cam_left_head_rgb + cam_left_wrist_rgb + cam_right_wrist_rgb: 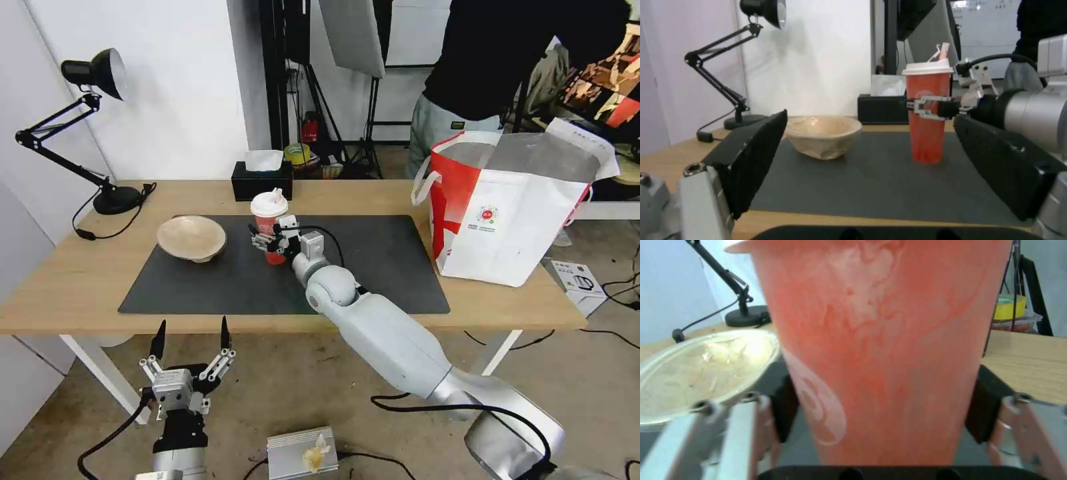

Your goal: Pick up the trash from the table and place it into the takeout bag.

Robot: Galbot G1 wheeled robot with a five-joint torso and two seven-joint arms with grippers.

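The red cup (269, 223) with a white lid is standing upright on the table (80, 280), left of the takeout bag (507, 207); the beige bowl (191, 237) is sitting farther left.

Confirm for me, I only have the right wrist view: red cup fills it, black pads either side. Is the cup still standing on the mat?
Observer: Yes. In the left wrist view the red cup with white lid stands upright with its base on the dark grey rectangular mat.
Operator: Where's the bag?
Observer: The large white takeout bag with red side panel stands open at the right end of the light-wood table.
Operator: Left arm?
Observer: The left gripper is open, in front of the table's near edge, off the mat.
Operator: Right gripper closed?
Observer: The right gripper has its pads against both sides of the cup.
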